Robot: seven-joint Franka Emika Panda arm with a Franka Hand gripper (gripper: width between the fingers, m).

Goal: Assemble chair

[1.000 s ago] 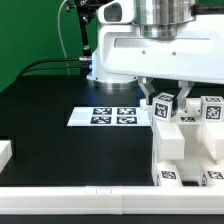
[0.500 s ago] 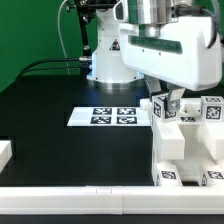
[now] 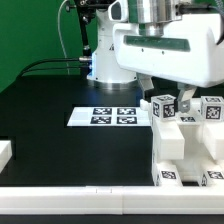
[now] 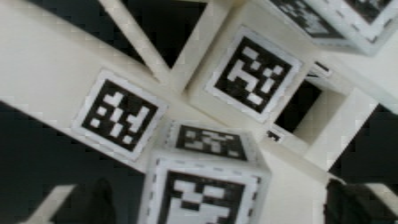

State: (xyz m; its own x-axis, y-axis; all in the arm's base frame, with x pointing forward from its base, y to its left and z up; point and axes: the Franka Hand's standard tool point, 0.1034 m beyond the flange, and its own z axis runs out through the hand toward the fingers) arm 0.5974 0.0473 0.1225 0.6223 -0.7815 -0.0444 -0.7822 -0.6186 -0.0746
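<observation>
The chair is a cluster of white tagged parts (image 3: 185, 140) at the exterior view's right, with blocky pieces standing on a larger white body. My gripper (image 3: 165, 97) hangs straight over a small upright tagged block (image 3: 163, 108) on top of that cluster. In the wrist view the same block (image 4: 210, 190) sits between the two dark fingers (image 4: 68, 205), with a gap showing on each side. My gripper (image 4: 214, 208) is open and straddles the block without gripping it. Flat tagged slabs (image 4: 125, 110) lie behind the block.
The marker board (image 3: 113, 116) lies flat on the black table, just to the exterior view's left of the chair parts. A white piece (image 3: 5, 150) pokes in at the left edge. A white rim (image 3: 80, 195) runs along the table's front.
The hand stayed in place over the tagged block. The fingers have since spread apart, letting go of it. The block has stayed where it was.
</observation>
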